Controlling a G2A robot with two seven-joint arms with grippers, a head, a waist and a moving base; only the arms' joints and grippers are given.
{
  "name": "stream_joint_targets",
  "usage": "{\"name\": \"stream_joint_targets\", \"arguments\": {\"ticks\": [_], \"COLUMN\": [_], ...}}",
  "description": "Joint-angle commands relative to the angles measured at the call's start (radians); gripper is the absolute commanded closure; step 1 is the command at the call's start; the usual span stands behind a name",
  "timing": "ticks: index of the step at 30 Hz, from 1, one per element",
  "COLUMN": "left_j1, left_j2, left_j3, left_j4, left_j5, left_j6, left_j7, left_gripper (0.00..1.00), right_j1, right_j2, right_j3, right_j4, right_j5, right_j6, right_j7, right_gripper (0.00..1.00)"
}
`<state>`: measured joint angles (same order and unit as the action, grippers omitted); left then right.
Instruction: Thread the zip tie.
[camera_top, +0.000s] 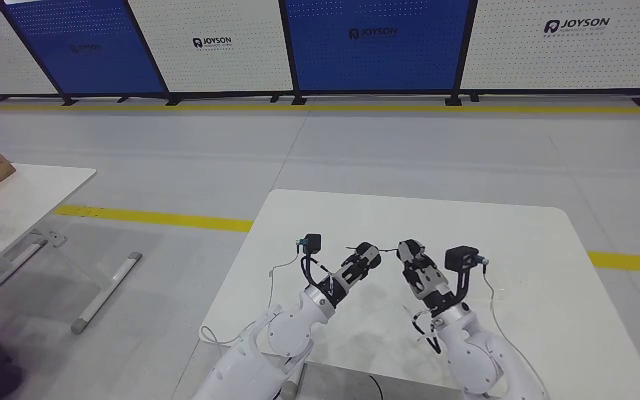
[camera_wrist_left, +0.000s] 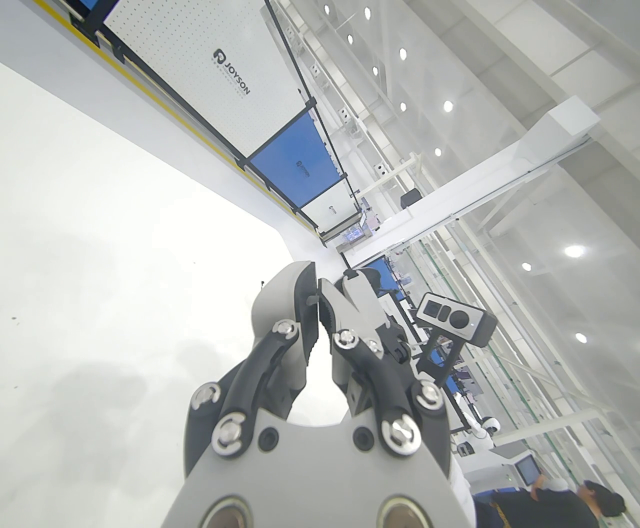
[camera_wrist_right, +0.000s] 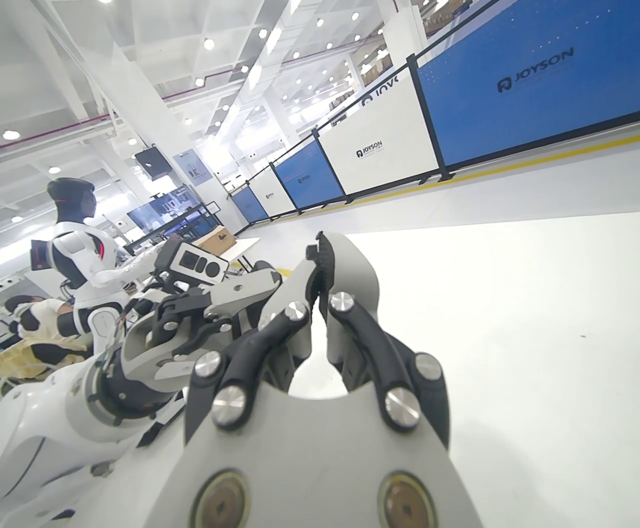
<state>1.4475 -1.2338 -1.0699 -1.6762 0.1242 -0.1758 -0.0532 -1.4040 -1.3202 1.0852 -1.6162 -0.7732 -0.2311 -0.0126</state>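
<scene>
Both arms hover over the white table (camera_top: 500, 230), fingertips close together near its middle. My left gripper (camera_top: 365, 255) (camera_wrist_left: 316, 280) is shut; a small dark bit of the zip tie (camera_wrist_left: 312, 300) pokes out between its ribbed pads. My right gripper (camera_top: 408, 250) (camera_wrist_right: 314, 255) is also shut, with a small black piece (camera_wrist_right: 312, 248) at its tip, apparently the tie's other end. The rest of the tie spans the gap between the grippers. In the left wrist view the right gripper's fingers (camera_wrist_left: 357, 292) sit just behind the left one's tips.
Bare table surface lies all around the grippers, with the far edge (camera_top: 400, 196) ahead. Another white table (camera_top: 40, 190) stands to the left across the floor. Blue and white fence panels (camera_top: 380, 40) line the back. Thin cables (camera_top: 280, 268) trail from the wrists.
</scene>
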Motion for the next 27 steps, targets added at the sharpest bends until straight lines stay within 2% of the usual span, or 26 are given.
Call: {"name": "stream_joint_targets", "arguments": {"ticks": [1, 14, 27], "left_j1": [0.000, 0.000, 0.000], "left_j2": [0.000, 0.000, 0.000], "left_j3": [0.000, 0.000, 0.000], "left_j4": [0.000, 0.000, 0.000], "left_j5": [0.000, 0.000, 0.000], "left_j6": [0.000, 0.000, 0.000], "left_j7": [0.000, 0.000, 0.000], "left_gripper": [1.00, 1.00, 1.00], "right_j1": [0.003, 0.029, 0.009], "right_j2": [-0.001, -0.007, -0.006], "right_j3": [-0.003, -0.016, -0.003], "right_j4": [0.003, 0.028, 0.010], "right_j5": [-0.005, 0.016, -0.015], "right_j6": [0.001, -0.009, -0.011], "right_j7": [0.005, 0.043, 0.014], "right_gripper": [1.00, 1.00, 1.00]}}
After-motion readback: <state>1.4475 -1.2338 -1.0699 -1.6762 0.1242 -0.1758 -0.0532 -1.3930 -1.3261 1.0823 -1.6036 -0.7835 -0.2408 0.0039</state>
